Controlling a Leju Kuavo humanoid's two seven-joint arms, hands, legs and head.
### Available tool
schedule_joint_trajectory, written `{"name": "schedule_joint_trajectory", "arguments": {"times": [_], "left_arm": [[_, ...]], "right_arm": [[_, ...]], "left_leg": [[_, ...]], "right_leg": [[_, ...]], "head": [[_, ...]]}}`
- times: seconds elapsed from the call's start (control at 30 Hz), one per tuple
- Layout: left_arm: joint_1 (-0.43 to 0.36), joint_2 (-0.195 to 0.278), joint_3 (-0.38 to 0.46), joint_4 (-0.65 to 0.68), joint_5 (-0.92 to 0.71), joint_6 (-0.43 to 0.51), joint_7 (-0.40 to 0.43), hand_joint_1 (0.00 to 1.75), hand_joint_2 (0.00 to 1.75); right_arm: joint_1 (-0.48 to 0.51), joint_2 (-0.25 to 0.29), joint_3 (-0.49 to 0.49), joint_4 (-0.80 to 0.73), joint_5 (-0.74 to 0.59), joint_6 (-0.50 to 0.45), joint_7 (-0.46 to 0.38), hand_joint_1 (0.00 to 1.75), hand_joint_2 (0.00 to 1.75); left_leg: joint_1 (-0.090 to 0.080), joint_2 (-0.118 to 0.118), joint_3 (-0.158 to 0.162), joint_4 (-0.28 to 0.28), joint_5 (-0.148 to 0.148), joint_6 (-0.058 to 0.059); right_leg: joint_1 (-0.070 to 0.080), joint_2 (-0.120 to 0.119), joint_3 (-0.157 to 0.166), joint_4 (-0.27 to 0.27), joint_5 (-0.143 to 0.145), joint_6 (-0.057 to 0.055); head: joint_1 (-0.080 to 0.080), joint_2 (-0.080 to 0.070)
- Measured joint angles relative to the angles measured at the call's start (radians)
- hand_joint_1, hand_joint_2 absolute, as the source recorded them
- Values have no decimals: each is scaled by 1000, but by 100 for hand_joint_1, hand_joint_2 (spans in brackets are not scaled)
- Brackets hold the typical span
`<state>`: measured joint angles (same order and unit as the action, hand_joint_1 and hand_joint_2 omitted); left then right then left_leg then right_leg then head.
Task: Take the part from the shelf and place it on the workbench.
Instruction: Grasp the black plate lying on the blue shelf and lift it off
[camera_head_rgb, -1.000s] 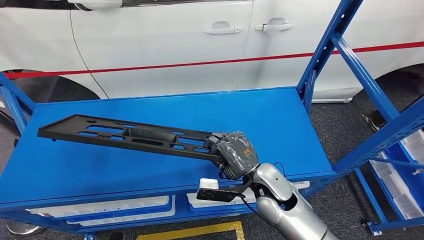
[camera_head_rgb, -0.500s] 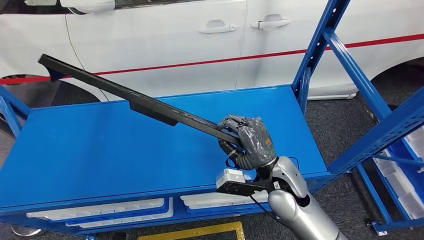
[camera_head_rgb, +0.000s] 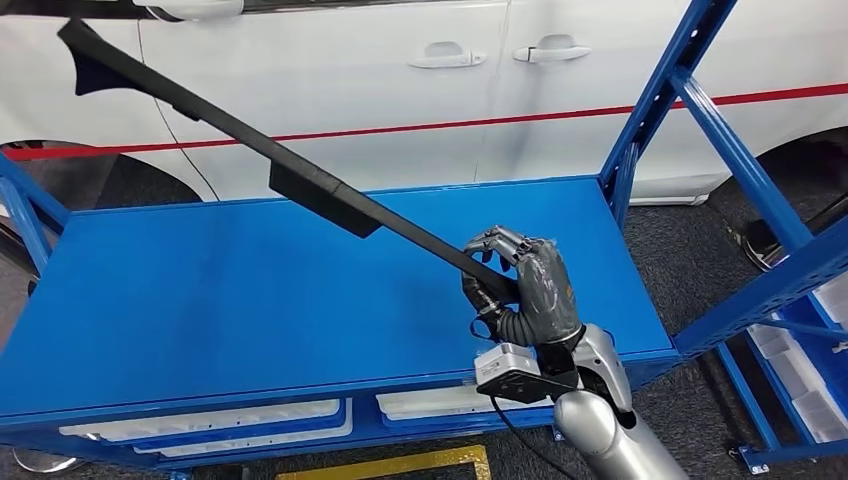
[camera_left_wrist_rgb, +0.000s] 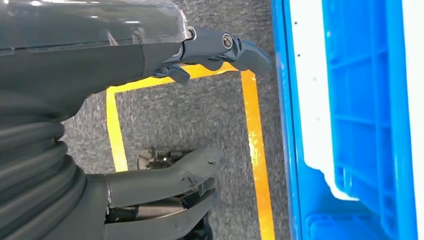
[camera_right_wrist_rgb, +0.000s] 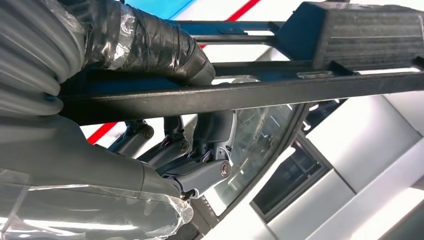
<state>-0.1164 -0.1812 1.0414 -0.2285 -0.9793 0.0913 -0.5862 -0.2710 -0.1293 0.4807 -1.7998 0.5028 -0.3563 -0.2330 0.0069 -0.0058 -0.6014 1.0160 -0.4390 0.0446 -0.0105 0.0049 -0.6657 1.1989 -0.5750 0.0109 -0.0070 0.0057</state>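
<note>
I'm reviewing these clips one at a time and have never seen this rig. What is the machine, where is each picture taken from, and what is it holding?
It is a two-legged humanoid robot with two silver arms. The head view looks down from its body at a blue shelf, with a white car behind. Its right hand grips one end of a long black part, tilted upward, clear of the shelf. The right wrist view, taken just behind that hand, shows its fingers wrapped round the part. The left wrist view shows the left hand holding nothing, above grey floor with yellow tape.
</note>
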Motion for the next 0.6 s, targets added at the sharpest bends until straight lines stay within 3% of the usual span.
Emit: {"name": "schedule_joint_trajectory", "arguments": {"times": [0.07, 0.1, 0.17, 0.23, 0.27, 0.4, 0.47, 0.53, 0.6], "left_arm": [[1, 0, 0, 0, -1, 4, 0, 0, 175], [2, 0, 0, 0, -2, 5, 0, 0, 175], [2, 0, 0, 0, -2, 6, -2, 0, 175], [1, 0, 0, 0, -1, 6, -6, 0, 175], [1, 0, 0, 0, -1, 6, -8, 0, 175], [1, 2, 0, 0, 2, 8, -13, 0, 175], [1, 3, 0, 0, 2, 9, -14, 0, 175], [2, 3, 0, 0, 2, 7, -14, 0, 175], [3, 3, 0, 0, 3, 5, -14, 0, 175]], "right_arm": [[14, 0, -10, -5, -15, -12, -11, 175, 175], [20, 0, -15, -9, -21, -17, -16, 175, 175], [27, 0, -21, -22, -29, -23, -24, 175, 175], [29, 2, -27, -38, -37, -27, -29, 175, 175], [31, 3, -30, -46, -41, -30, -32, 175, 175], [44, 7, -43, -68, -57, -38, -40, 175, 175], [47, 10, -45, -77, -62, -39, -45, 175, 175], [52, 12, -46, -81, -66, -39, -48, 175, 175], [57, 14, -46, -82, -68, -39, -49, 175, 175]], "left_leg": [[-2, 0, 0, 1, -1, 2], [-3, 0, 0, 2, -2, 2], [-3, -1, 1, 6, -5, 0], [-7, -2, -2, 13, -9, -7], [-8, -2, -3, 16, -10, -11], [-6, -1, -9, 32, -24, -30], [-3, 0, -42, 110, -74, -40], [0, 0, -100, 237, -131, -47], [2, 0, -125, 291, -135, -49]], "right_leg": [[-1, 0, -47, 92, -26, 2], [-2, 0, -49, 92, -13, 2], [-2, -1, -2, -7, 52, -1], [0, -2, 50, -117, 93, -5], [1, -2, 62, -144, 98, -7], [1, -1, 67, -159, 101, -24], [-1, -3, 71, -163, 104, -34], [0, -4, 71, -163, 103, -38], [1, -4, 72, -163, 103, -39]], "head": [[0, 0], [0, 0], [0, 0], [0, 0], [0, 0], [-1, 0], [-1, 0], [-1, 0], [-1, 0]]}}
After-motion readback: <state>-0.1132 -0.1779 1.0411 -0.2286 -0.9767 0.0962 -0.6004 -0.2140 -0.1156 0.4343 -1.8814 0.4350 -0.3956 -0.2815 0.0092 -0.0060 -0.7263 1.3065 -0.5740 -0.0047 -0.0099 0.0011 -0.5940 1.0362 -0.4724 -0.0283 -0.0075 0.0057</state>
